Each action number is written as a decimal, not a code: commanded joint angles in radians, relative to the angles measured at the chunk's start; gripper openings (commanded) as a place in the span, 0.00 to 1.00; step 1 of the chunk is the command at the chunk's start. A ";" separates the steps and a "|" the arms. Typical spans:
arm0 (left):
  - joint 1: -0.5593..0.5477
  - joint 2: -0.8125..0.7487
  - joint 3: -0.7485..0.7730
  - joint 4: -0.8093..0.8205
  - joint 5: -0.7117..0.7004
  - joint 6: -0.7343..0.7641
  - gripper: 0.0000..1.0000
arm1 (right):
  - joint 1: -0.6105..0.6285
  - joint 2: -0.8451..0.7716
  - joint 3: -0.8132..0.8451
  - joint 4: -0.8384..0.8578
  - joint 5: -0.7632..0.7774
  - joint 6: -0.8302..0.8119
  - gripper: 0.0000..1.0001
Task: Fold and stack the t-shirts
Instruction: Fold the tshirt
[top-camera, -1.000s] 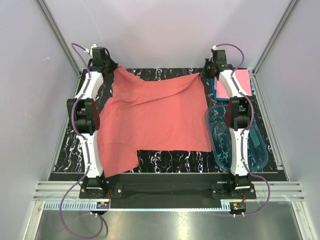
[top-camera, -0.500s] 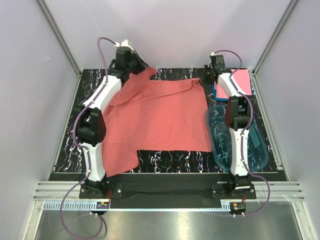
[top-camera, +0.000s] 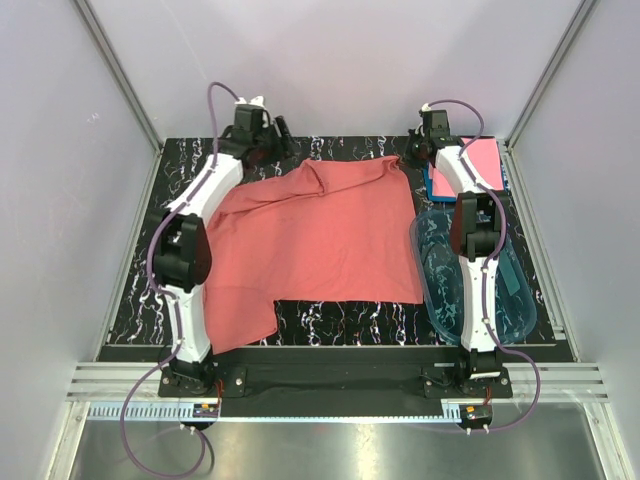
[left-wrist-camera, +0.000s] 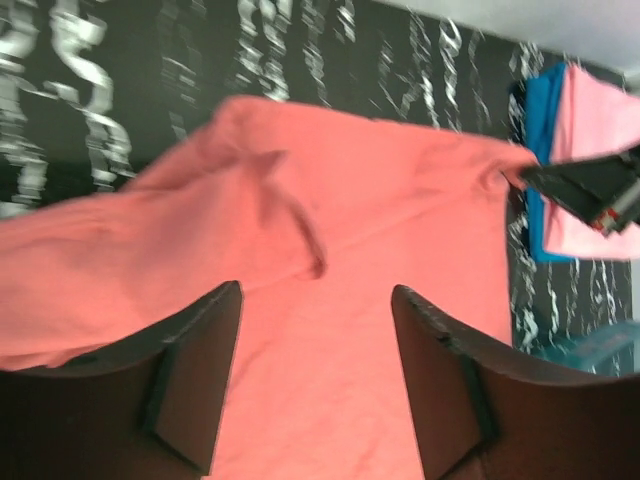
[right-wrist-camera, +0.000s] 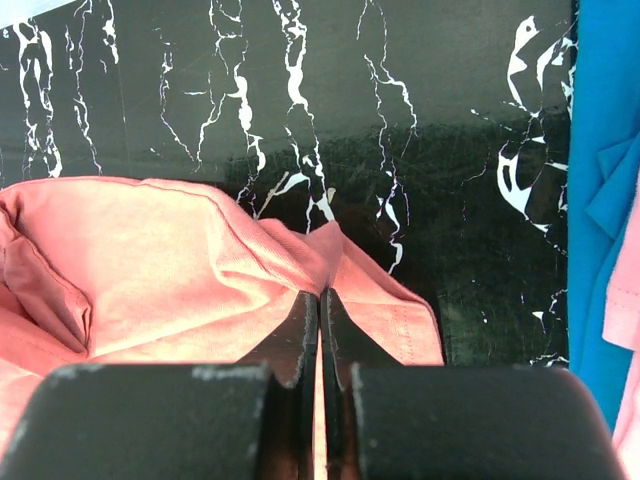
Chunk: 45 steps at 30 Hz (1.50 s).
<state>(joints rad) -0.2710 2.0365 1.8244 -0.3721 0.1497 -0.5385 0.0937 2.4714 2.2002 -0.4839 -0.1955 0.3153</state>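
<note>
Now left gripper (top-camera: 283, 135) open, shirt (top-camera: 320, 235) ridge at its 5 o'clock; right gripper (right-wrist-camera: 320, 300) pinching the far-right corner.

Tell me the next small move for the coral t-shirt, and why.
Probably lower the left gripper onto the coral t-shirt beside the ridge, grip, and pull left. That gripper hangs open and empty, the right gripper is shut on the far right corner, and the cloth between lies rumpled.
</note>
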 joint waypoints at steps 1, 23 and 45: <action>0.120 -0.099 0.010 -0.001 -0.019 0.019 0.60 | 0.001 -0.039 0.041 0.013 -0.021 -0.002 0.00; 0.270 0.065 -0.068 -0.263 -0.019 -0.070 0.00 | 0.001 -0.028 0.035 0.016 -0.035 0.008 0.00; 0.375 0.264 0.026 -0.180 -0.107 -0.271 0.00 | 0.001 -0.015 0.030 0.019 -0.032 0.007 0.00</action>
<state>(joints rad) 0.0658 2.2890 1.8202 -0.6048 0.0925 -0.7422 0.0937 2.4714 2.2063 -0.4839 -0.2047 0.3191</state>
